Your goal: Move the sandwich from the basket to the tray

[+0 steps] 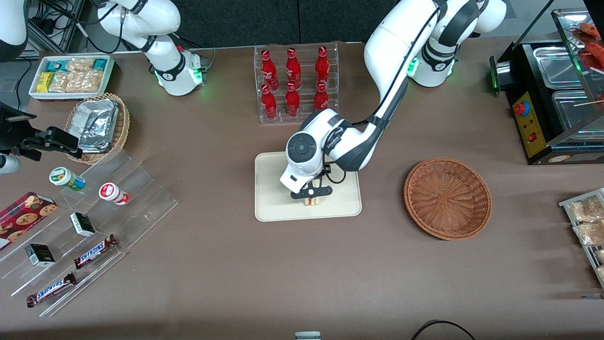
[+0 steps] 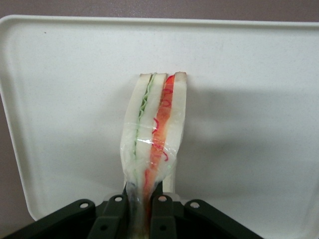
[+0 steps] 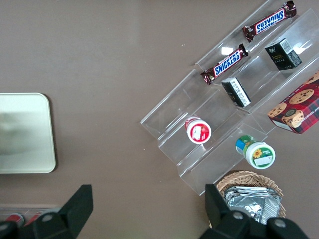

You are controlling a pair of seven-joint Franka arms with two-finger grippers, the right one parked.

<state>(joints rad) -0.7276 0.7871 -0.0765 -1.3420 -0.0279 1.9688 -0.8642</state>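
While the gripper point(image 1: 312, 192) hangs low over the tray point(image 1: 271, 208), its fingers point(image 2: 162, 211) are clamped narrowly on the sandwich point(image 2: 154, 134), which stands on edge between them with its wrapped, layered side facing the wrist camera. In the front view the sandwich point(image 1: 312, 201) shows just under the gripper, close to the tray's centre and only slightly toward the camera. Whether the sandwich already rests on the tray floor or sits slightly above it cannot be told from these views. The basket point(image 1: 447, 198) lies well apart on the table, toward the working arm's end at roughly three o'clock from the tray, and nothing is visible inside it. Farther from the camera, at twelve o'clock from the tray, a rack of red bottles point(image 1: 295, 82) stands clear of the work. Judgement: lifting and carrying appear complete; what remains is to settle the sandwich, open the fingers and withdraw upward without tipping it over.
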